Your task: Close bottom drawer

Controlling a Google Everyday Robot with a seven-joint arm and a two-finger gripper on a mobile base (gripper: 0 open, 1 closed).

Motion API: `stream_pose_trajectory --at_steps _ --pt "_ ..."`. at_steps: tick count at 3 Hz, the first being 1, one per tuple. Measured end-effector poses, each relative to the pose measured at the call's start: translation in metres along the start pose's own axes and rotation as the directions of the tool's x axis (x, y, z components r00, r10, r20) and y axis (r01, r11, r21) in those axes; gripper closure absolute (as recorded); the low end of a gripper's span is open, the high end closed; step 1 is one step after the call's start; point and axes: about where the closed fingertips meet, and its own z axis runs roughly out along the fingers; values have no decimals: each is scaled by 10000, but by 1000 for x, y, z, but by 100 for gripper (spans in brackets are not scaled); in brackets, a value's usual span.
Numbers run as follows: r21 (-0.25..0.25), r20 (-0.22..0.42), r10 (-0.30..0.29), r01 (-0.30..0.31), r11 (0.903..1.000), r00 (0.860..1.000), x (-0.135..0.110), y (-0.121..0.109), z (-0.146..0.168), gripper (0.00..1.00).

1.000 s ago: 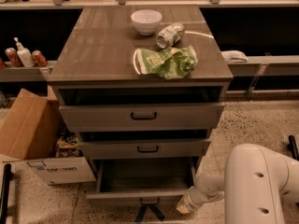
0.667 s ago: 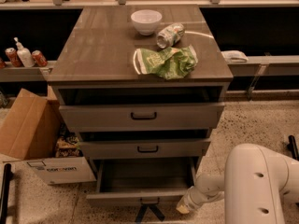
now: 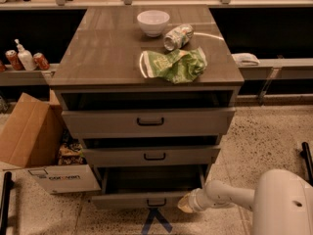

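While the cabinet (image 3: 98, 48) and all on it sit as they did a second ago, the bottom drawer (image 3: 122, 200) has slid a little further in, showing less of its grey inside; it is still partly out at the cabinet's foot. The gripper (image 3: 186, 203) has followed it and now seems to touch the right end of the drawer's front, right of the handle (image 3: 156, 202); whether it is open or closed I cannot tell. The arm (image 3: 230, 196) reaches in from the cabinet's front right. The middle drawer (image 3: 112, 156) and top drawer (image 3: 98, 123) stand ajar above. On the cabinet's top are a bowl (image 3: 153, 22) at the back, a tipped can (image 3: 178, 36) just beside it, and a green bag (image 3: 176, 65) nearer the front; a cardboard box (image 3: 29, 131) stands left of the cabinet.
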Motion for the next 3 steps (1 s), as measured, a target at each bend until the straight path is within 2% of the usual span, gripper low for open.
stream_pose_trajectory --at_steps 1,2,3 --pt "408 1011 -532 492 9980 9935 -29 -23 3 100" --pt "762 1415 -915 813 9938 9857 -59 -43 8 100" --pt "1043 1425 -1011 866 9908 9846 -76 -60 15 100"
